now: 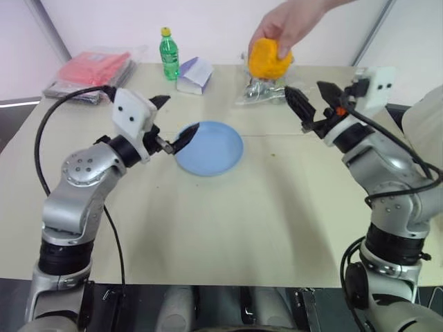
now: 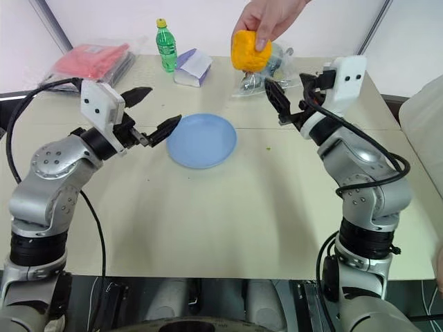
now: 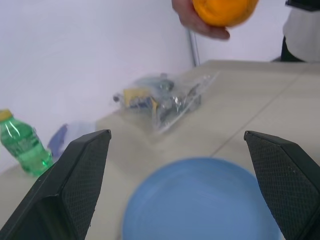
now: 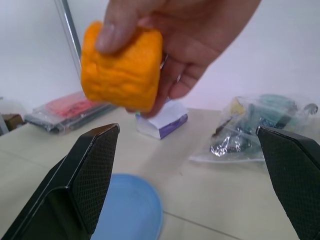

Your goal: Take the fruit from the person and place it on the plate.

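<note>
fruit point(image 2: 250, 51): held in the person's hand point(image 2: 266, 19), raised beyond the plate point(image 2: 202, 140), clear of the table point(image 2: 228, 214) | right gripper point(image 2: 292, 99): fingers apart, just beside fruit | left gripper point(image 2: 151, 113): fingers apart, over plate's near-left rim | plate: nothing on it

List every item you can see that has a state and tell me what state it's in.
fruit: held in the air by the person's hand
plate: flat on the table, nothing on it
green bottle: upright, capped
left gripper: jaws open
right gripper: jaws open
</note>
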Tool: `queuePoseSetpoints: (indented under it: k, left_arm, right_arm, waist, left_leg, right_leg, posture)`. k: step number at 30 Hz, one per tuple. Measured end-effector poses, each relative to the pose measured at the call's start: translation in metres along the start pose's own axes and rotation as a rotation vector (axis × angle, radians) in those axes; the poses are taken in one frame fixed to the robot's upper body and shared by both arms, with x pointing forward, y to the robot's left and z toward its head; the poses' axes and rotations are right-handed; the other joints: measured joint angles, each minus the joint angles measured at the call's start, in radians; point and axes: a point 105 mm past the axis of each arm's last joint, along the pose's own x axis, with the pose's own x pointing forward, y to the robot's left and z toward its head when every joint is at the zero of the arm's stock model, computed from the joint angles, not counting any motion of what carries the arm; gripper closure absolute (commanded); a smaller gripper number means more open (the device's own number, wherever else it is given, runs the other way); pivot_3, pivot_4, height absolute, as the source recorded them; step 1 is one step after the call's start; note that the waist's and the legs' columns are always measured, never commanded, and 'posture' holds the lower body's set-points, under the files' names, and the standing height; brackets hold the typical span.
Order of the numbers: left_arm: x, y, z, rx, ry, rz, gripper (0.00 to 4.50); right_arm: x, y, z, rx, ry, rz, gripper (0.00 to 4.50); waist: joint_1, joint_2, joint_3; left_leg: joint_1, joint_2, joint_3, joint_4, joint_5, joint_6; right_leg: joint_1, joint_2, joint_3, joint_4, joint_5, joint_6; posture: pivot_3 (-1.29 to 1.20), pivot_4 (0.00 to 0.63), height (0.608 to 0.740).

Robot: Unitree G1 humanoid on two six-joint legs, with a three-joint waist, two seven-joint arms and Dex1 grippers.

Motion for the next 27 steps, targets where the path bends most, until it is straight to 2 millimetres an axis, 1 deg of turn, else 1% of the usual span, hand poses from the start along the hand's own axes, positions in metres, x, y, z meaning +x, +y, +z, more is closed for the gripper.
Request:
queuePoseSetpoints:
  k: [4, 9, 12, 17, 22, 27]
  left_arm:
    - [0.002, -0.003, -0.005, 0.009, 0.012, -0.015, 0.03]
    - [0.003, -0.002, -0.004, 0.020, 0.005, -0.013, 0.03]
    - [0.003, -0.002, -0.004, 0.020, 0.005, -0.010, 0.03]
    - [0.004, -0.004, -0.005, 0.022, 0.005, -0.009, 0.03]
    - [0.005, -0.004, -0.005, 0.022, 0.004, -0.009, 0.03]
    - [0.006, -0.006, -0.004, 0.040, 0.004, -0.008, 0.03]
  right_arm:
    - [0.008, 0.009, 0.007, 0.002, -0.026, 0.008, 0.00]
    - [0.013, 0.023, 0.003, 0.014, -0.014, 0.054, 0.00]
    - [0.016, 0.032, 0.003, 0.048, -0.020, 0.080, 0.00]
    - [0.021, 0.042, 0.010, 0.125, -0.053, 0.109, 0.00]
    - [0.028, 0.043, 0.016, 0.184, -0.070, 0.123, 0.00]
    - [0.031, 0.045, 0.012, 0.193, -0.060, 0.127, 0.00]
  waist:
    - [-0.002, 0.000, 0.000]
    - [-0.003, 0.000, 0.000]
    - [-0.004, 0.000, 0.000]
    - [-0.005, 0.000, 0.000]
    - [-0.005, 0.000, 0.000]
    - [-0.007, 0.000, 0.000]
  left_leg:
    - [0.000, 0.000, 0.000, 0.000, 0.000, 0.000]
    - [0.000, 0.000, 0.000, 0.000, 0.000, 0.000]
    - [0.000, 0.000, 0.000, 0.000, 0.000, 0.000]
    - [0.000, 0.000, 0.000, -0.001, 0.000, 0.000]
    - [0.000, 0.000, 0.000, -0.001, 0.000, 0.000]
    - [0.000, 0.000, 0.000, -0.001, 0.000, 0.000]
  right_leg:
    - [0.000, 0.000, 0.000, 0.000, 0.000, 0.000]
    - [0.000, 0.000, 0.000, 0.000, 0.000, 0.000]
    - [-0.001, 0.000, 0.000, 0.000, 0.000, 0.000]
    - [-0.001, 0.000, 0.000, 0.000, 0.000, 0.000]
    - [-0.001, 0.000, 0.000, 0.000, 0.000, 0.000]
    - [-0.001, 0.000, 0.000, 0.000, 0.000, 0.000]
  posture:
    - [0.00, 0.150, 0.731]
    - [0.00, 0.150, 0.731]
    - [0.00, 0.150, 0.731]
    - [0.00, 0.150, 0.731]
    - [0.00, 0.150, 0.731]
    - [0.00, 0.150, 0.731]
